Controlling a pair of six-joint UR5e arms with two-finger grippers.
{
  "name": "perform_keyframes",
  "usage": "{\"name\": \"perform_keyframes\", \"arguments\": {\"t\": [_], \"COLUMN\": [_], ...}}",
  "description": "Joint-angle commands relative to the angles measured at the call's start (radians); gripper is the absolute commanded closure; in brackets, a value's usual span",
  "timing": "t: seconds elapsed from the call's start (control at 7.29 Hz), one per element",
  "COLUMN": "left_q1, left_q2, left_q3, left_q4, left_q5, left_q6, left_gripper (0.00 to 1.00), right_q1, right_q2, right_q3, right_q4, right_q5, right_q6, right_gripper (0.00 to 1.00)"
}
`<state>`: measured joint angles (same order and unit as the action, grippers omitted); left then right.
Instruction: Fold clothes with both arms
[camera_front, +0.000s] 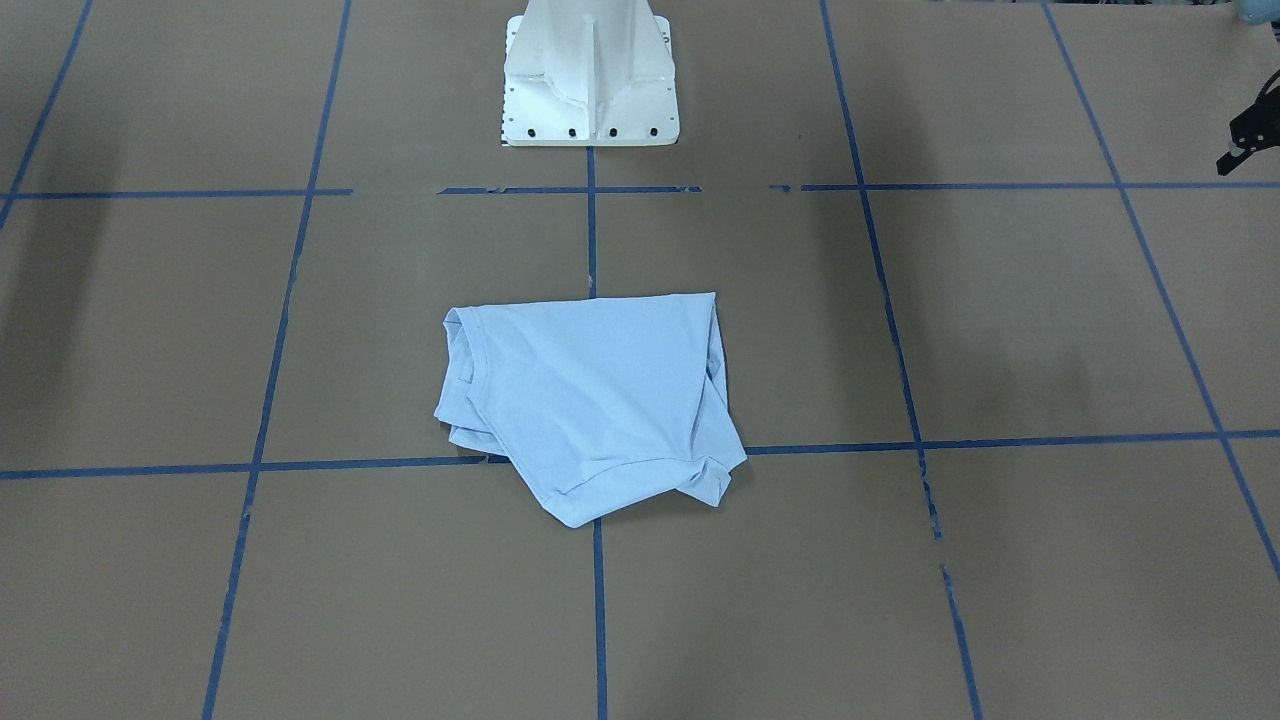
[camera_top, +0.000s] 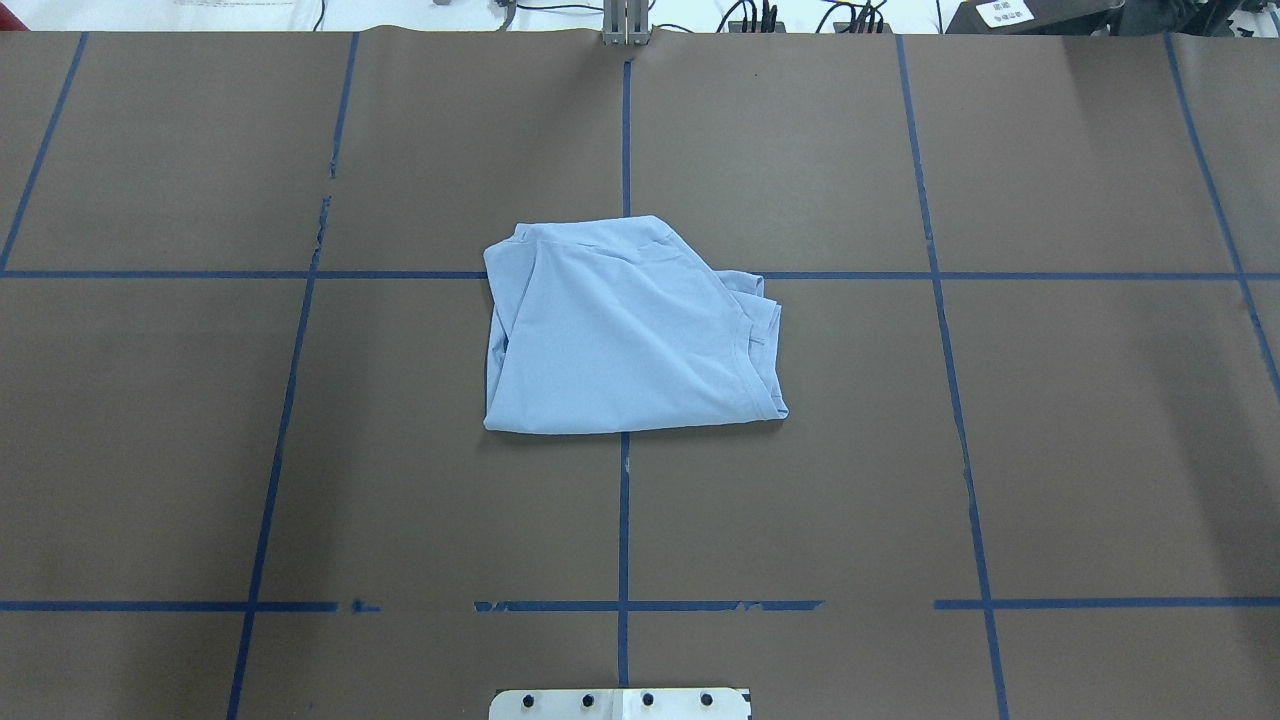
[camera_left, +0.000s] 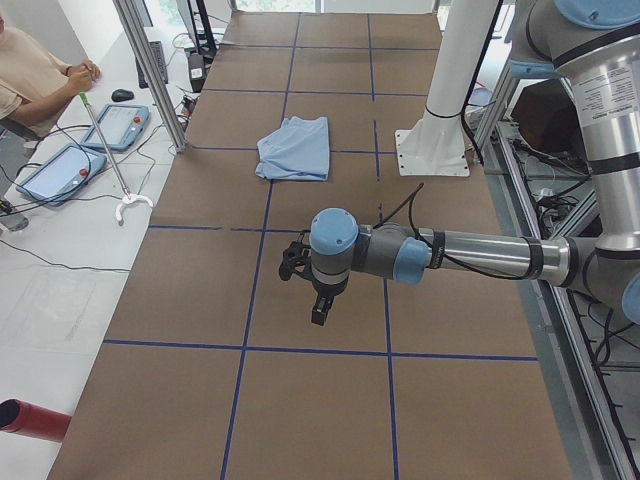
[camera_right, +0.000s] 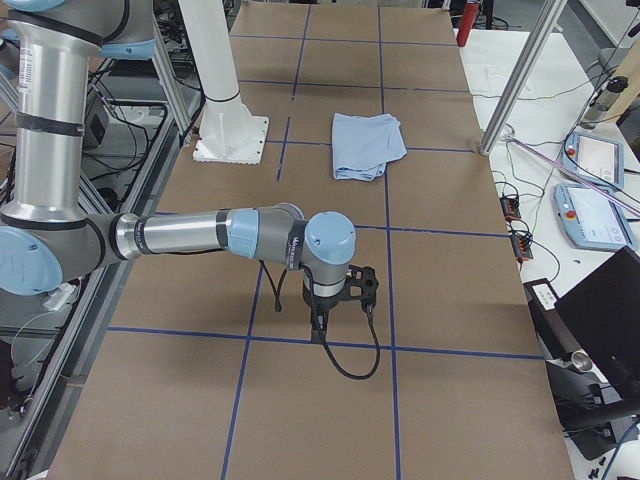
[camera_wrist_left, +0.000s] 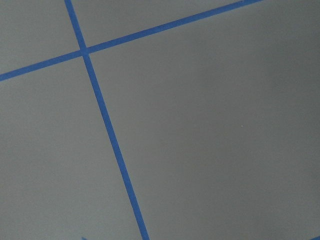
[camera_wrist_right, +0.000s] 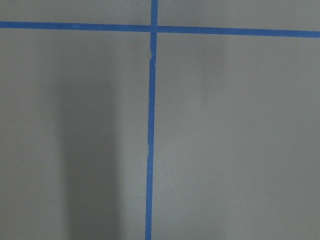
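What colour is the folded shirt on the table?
The T-shirt is light blue, no print showing; clearest in the overhead exterior view.

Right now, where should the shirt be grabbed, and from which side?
Probably the shirt by its ribbed edge, coming from the robot's right and above: the layers end loose there, while the near and left edges are flat closed folds.

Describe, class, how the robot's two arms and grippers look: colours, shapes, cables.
Both are silver-grey tubes with rounded joints capped in light blue. The left arm has a black cable arching near its wrist and a black left gripper. The right arm ends in a black right gripper with a black cable looping below.
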<state>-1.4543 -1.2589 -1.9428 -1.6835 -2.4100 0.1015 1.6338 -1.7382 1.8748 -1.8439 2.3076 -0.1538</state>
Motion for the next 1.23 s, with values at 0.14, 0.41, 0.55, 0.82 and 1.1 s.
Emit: {"name": "perform_keyframes", "arguments": {"t": [0.14, 0.41, 0.55, 0.82, 1.1], "left_q1": [-0.104, -0.147, -0.149, -0.153, -0.167], "left_q2": [-0.019, -0.031, -0.033, -0.034, -0.036], "left_q3": [-0.005, 0.002, -0.008, -0.007, -0.008], "left_q4": [0.186, 0.196, 0.194, 0.188, 0.188], "left_q5": [0.014, 0.034, 0.051, 0.045, 0.045], "left_q6": [0.165, 0.216, 0.216, 0.210, 0.211], "left_gripper": [0.00, 0.00, 0.00, 0.00, 0.00], "right_q1": [0.000, 0.000, 0.001, 0.000, 0.001], "right_q2": [0.003, 0.005, 0.005, 0.003, 0.003], "right_q3": [0.000, 0.000, 0.001, 0.009, 0.009], "right_q4": [0.000, 0.000, 0.000, 0.037, 0.038], "right_q5": [0.000, -0.002, -0.002, -0.004, -0.002], "right_q6": [0.000, 0.000, -0.004, -0.009, -0.009], "right_gripper": [0.00, 0.00, 0.00, 0.00, 0.00]}}
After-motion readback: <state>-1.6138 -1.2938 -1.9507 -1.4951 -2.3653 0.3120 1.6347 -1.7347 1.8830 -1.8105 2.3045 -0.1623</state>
